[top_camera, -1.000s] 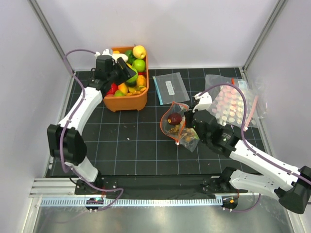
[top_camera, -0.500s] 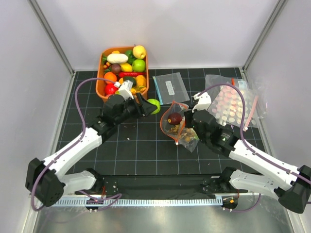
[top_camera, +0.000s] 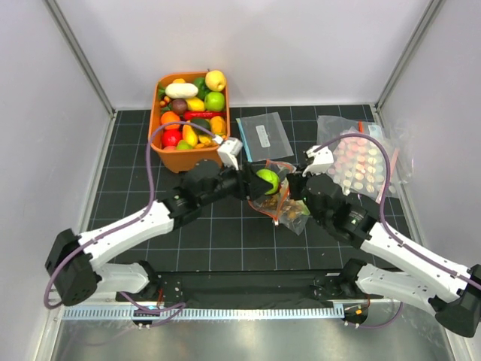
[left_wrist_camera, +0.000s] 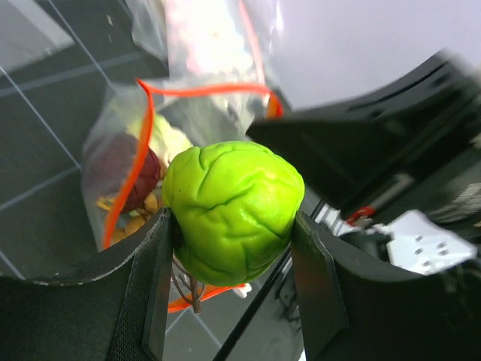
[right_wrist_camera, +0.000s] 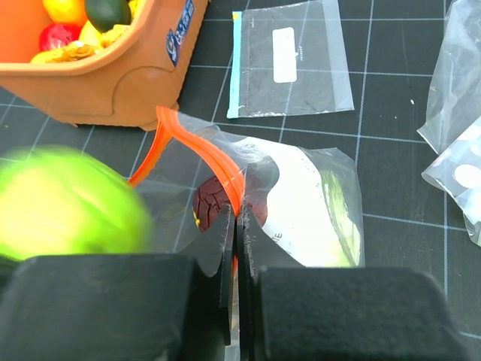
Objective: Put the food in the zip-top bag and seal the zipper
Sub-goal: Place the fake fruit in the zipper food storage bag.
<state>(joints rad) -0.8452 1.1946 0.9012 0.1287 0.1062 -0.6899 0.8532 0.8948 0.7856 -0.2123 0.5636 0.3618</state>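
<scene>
Left wrist: green toy fruit [left_wrist_camera: 233, 203] gripped by left tool [left_wrist_camera: 231, 229] at zip-top bag [right_wrist_camera: 301, 195] mouth, zipper [right_wrist_camera: 203, 154] pinched by right tool [right_wrist_camera: 235, 226].

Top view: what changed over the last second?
The left gripper carried the green lime from the orange bin rightward and nearer, to the zip-top bag mouth; it is still gripped, not released. The right gripper stayed shut on the zipper, holding the bag open. Bin, flat bag and disc bag did not move.

White walls [top_camera: 301, 45]; black gridded mat [top_camera: 225, 242]; aluminium corner posts [top_camera: 79, 56]; even light.
</scene>
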